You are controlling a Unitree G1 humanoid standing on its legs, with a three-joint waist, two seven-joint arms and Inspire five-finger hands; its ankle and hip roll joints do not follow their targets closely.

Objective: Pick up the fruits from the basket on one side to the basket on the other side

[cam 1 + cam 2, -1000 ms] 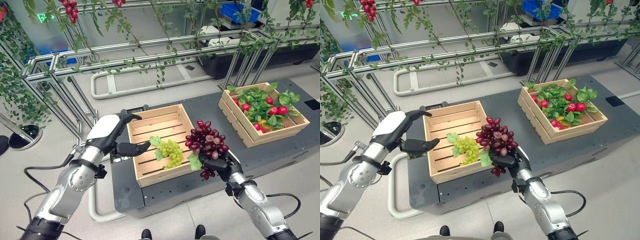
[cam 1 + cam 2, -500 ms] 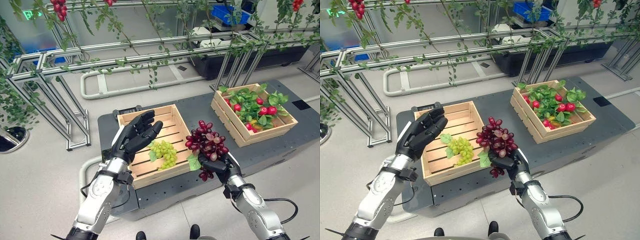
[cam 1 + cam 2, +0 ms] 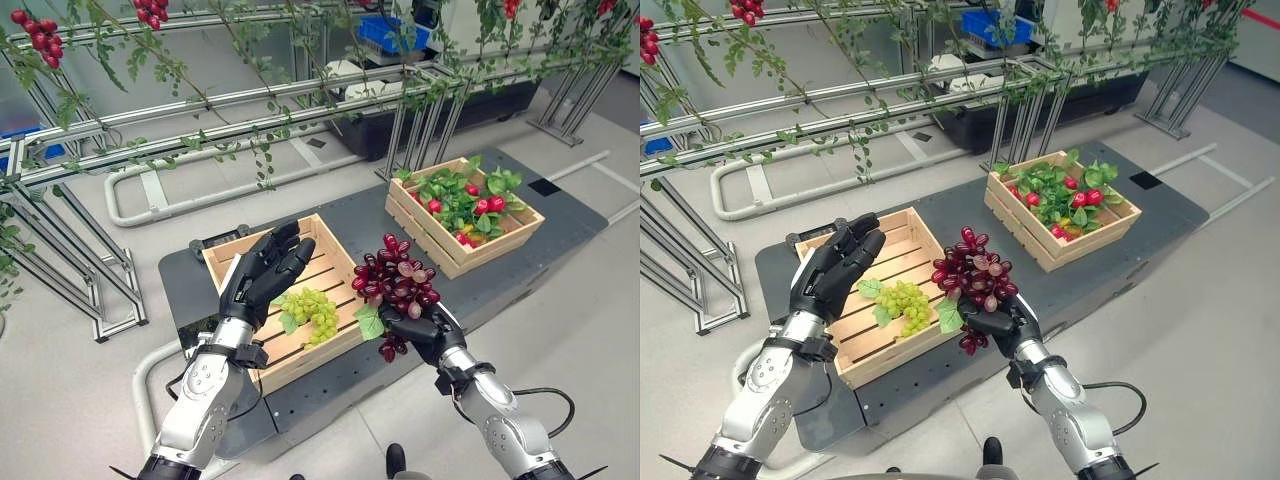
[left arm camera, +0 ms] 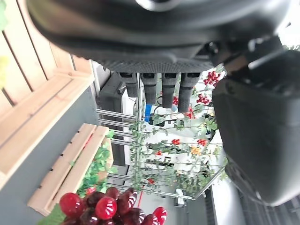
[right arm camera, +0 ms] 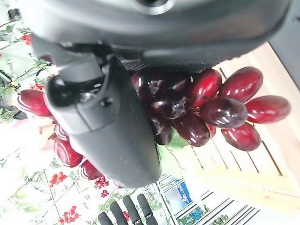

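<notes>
From the left eye view: red grape bunch (image 3: 395,285) clasped from below in the right hand (image 3: 425,326), fingers curled round its underside, held aloft just off the near edge of the dark platform (image 3: 510,270), beside the right-hand wall of the near wooden crate (image 3: 232,262). Inside that crate, a green grape bunch (image 3: 314,311) lying on the slats toward its near right corner. Left hand (image 3: 262,275) raised over the crate's left half, fingers straight and a little apart, holding nothing. Far crate (image 3: 450,262) at the platform's right end, heaped with leaves and red fruits. From the right eye view: same layout, red bunch well apart from the far crate, with bare platform between them. From the left wrist view: fingers (image 4: 150,88) straight in a row, nothing between them, red grapes visible below. From the right wrist view: thumb (image 5: 101,126) pressed over the dark red grapes, clamped firmly. Judged as the carry step, one bunch lifted and not yet delivered. Next move calls for swinging the right arm across to the far crate, lowering over the leaves, then loosening the fingers; green bunch left for a later trip.
</notes>
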